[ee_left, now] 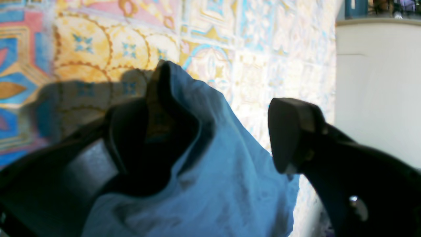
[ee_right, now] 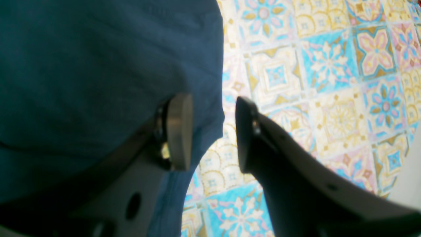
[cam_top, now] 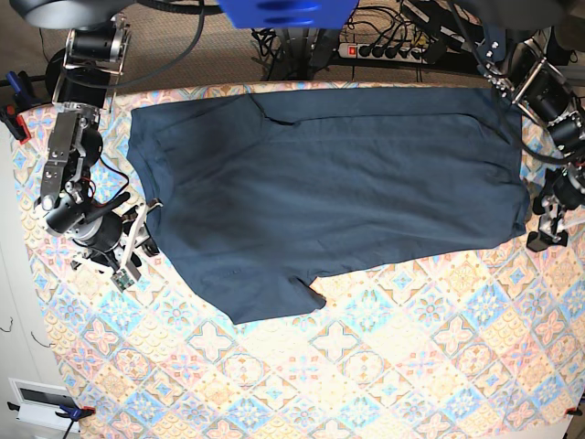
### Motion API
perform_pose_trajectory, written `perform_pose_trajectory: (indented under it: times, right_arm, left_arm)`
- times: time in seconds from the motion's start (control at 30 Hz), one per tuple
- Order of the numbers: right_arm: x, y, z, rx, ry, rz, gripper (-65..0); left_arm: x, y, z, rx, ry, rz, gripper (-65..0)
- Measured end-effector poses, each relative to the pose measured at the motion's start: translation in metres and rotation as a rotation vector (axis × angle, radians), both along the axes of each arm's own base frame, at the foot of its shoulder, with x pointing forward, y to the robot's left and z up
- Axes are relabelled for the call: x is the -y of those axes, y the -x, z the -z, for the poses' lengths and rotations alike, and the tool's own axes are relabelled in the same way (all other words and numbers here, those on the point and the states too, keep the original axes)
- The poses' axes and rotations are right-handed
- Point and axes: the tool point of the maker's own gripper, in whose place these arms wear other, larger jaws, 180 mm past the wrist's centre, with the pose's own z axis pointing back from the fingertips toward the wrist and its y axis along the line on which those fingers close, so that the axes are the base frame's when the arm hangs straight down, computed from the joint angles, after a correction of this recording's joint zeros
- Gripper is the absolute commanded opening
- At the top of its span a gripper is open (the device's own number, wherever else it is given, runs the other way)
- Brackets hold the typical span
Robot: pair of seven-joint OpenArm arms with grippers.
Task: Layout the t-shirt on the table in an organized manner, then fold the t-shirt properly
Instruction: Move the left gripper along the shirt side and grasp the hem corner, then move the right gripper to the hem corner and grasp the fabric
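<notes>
T-shirt (cam_top: 320,192) lay spread on table (cam_top: 384,384), filling upper half of base frame, running from left to right. One sleeve projected toward lower centre; bare table below it across lower half. Right gripper (cam_top: 146,224) sat at shirt's left edge, mid-left of frame; in right wrist frame, shirt edge lay between its fingers. Left gripper (cam_top: 548,233) sat at shirt's lower right corner, right edge of frame. Power strip (cam_top: 384,50) lay beyond table, top centre.

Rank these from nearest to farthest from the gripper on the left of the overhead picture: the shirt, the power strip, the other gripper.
From the right gripper:
1. t-shirt, right beside it.
2. power strip, at the top, off the table.
3. left gripper, at the far right edge.
</notes>
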Motion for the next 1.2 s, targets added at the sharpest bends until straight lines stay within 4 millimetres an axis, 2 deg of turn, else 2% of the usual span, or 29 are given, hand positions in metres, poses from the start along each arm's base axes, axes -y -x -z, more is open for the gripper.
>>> perform_pose_trajectory:
  times: [0.2, 0.27, 0.33, 0.4, 0.53, 0.63, 0.7, 0.8, 0.9, 1.03, 1.2]
  right_arm:
    - [0.0, 0.0, 0.0, -0.001, 0.001, 0.001, -44.2]
    - [0.0, 0.0, 0.0, -0.001, 0.002, 0.002, -44.2]
    - [0.001, 0.0, 0.0, -0.002, 0.002, 0.002, -44.2]
    - [0.001, 0.0, 0.0, -0.001, 0.004, 0.003, -44.3]
    - [0.001, 0.0, 0.001, -0.002, 0.004, 0.003, -44.3]
    - [0.001, 0.0, 0.0, -0.001, 0.004, 0.003, -44.3]
    - [0.001, 0.0, 0.0, -0.001, 0.004, 0.003, -44.3]
    - [0.001, 0.0, 0.0, -0.001, 0.004, 0.003, -44.2]
    - [0.001, 0.0, 0.001, -0.002, 0.004, 0.003, -44.0]
    - [0.002, 0.0, 0.001, -0.003, 0.006, 0.004, -44.0]
    - [0.001, 0.0, 0.0, -0.002, 0.001, 0.003, -44.0]
  left_arm:
    - [0.029, -0.017, 0.029, -0.067, 0.002, 0.012, -9.2]
    - [0.031, -0.022, 0.032, -0.058, 0.005, 0.002, -9.4]
    - [0.032, -0.022, 0.035, -0.068, 0.005, 0.002, -12.6]
    - [0.031, -0.024, 0.037, -0.059, 0.007, -0.013, -21.3]
    - [0.038, -0.022, 0.043, -0.089, 0.013, 0.002, -46.6]
    - [0.042, -0.026, 0.043, -0.078, 0.016, -0.002, -57.9]
    - [0.038, -0.031, 0.032, -0.058, -0.009, -0.001, -61.5]
    - [0.033, -0.043, 0.01, -0.026, -0.074, 0.034, -61.7]
    - [0.049, -0.058, -0.003, -0.02, -0.157, 0.131, -61.4]
    - [0.069, -0.061, 0.003, -0.051, -0.198, 0.223, -53.7]
    - [0.075, -0.057, 0.011, -0.082, -0.214, 0.257, -41.4]
